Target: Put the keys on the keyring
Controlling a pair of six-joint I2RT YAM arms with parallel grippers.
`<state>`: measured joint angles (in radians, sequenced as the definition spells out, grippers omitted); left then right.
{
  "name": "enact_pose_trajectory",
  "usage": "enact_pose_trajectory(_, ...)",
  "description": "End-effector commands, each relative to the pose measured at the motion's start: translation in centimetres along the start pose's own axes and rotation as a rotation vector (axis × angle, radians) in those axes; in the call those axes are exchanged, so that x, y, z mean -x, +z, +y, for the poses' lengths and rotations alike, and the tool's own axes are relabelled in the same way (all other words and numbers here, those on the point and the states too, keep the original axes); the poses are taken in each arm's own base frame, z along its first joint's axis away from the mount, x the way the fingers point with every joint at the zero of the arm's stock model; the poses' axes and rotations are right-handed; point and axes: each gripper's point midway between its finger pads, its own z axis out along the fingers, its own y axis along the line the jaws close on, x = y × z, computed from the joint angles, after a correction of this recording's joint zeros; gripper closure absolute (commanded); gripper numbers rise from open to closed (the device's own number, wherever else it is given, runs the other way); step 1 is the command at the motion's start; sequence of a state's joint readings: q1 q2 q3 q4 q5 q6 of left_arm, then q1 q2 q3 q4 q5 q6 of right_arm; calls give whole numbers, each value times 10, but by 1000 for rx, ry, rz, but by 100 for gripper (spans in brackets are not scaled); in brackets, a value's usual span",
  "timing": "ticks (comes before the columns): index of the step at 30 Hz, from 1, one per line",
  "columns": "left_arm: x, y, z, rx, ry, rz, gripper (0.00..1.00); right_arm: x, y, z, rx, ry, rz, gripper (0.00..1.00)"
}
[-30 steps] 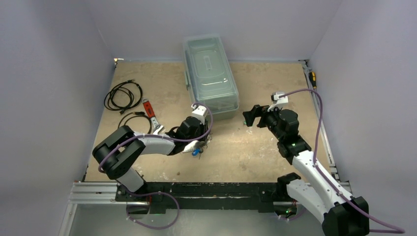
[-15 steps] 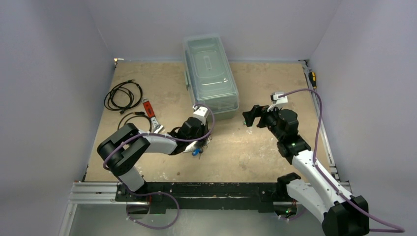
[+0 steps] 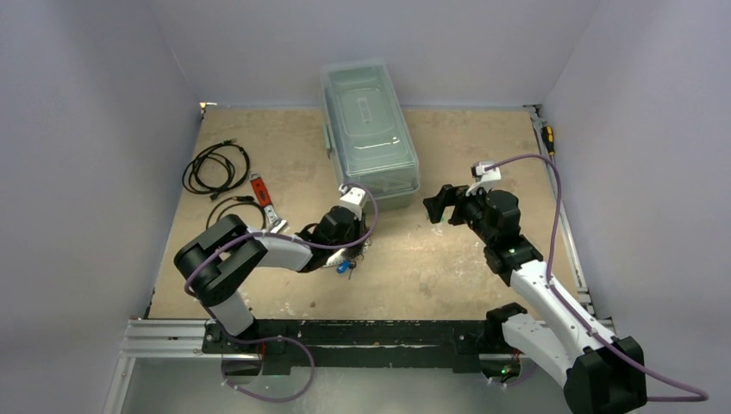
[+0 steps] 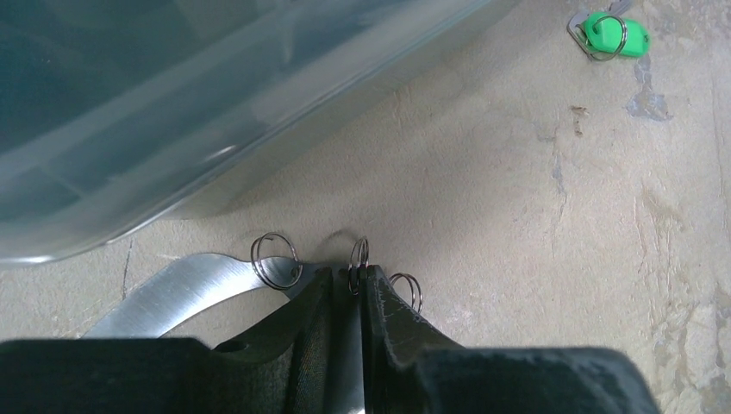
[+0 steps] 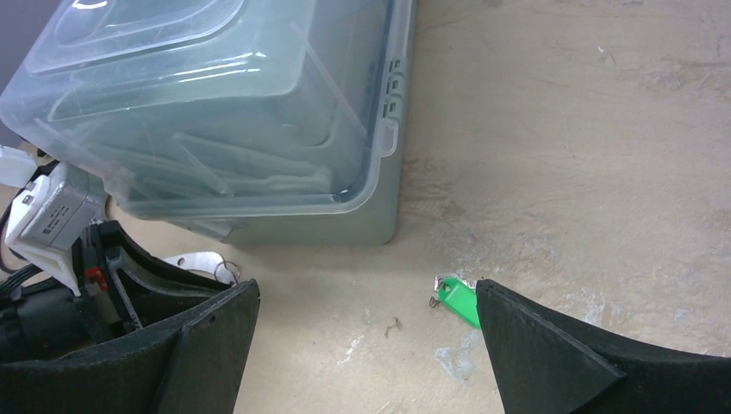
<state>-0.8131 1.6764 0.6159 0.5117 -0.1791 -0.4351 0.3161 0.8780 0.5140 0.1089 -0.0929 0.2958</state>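
Since a second ago the left arm's elbow has swung toward 3 o'clock and the left gripper (image 4: 347,285) has narrowed, jaws nearly together, closing on a small wire ring (image 4: 359,255) of the keyring (image 4: 181,289), whose crescent band lies at its 9 o'clock. The right gripper (image 5: 366,297) gapes wide, holding nothing; the green key (image 5: 457,302) lies between its fingers toward 3 o'clock, the blue key (image 3: 343,266) at the left gripper's 6 o'clock.

Top camera looked down from behind over the whole table (image 3: 431,267); both wrist cameras sat low and close, facing the box (image 5: 215,112), sharing the green key (image 4: 614,34)
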Motion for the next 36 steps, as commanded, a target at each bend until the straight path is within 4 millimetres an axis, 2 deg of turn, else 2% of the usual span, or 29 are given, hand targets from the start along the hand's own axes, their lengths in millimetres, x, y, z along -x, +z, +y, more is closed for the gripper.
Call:
enact_pose_trajectory(1, 20, 8, -15, -46, -19, -54, 85, 18, 0, 9, 28, 6, -43, 1)
enact_pose_trajectory(6, 15, 11, -17, -53, -23, -40, 90, 15, 0, 9, 29, 8, -36, 1)
enact_pose_trajectory(10, 17, 7, -18, -61, -28, -56, 100, 14, -1, 8, 25, 7, -37, 1)
enact_pose_trajectory(16, 25, -8, -18, -70, -46, -89, 100, 13, -2, 8, 24, 11, -42, 1)
enact_pose_trajectory(25, 39, -37, -27, -121, -41, -90, 100, 16, -7, 14, 57, 19, -54, 1)
enact_pose_trajectory(32, 55, -70, -34, -162, -2, -79, 100, 21, -16, 36, 179, 1, -89, 1)
enact_pose_trajectory(36, 69, -92, -39, -199, 57, -96, 100, 28, -23, 55, 286, -12, -119, 1)
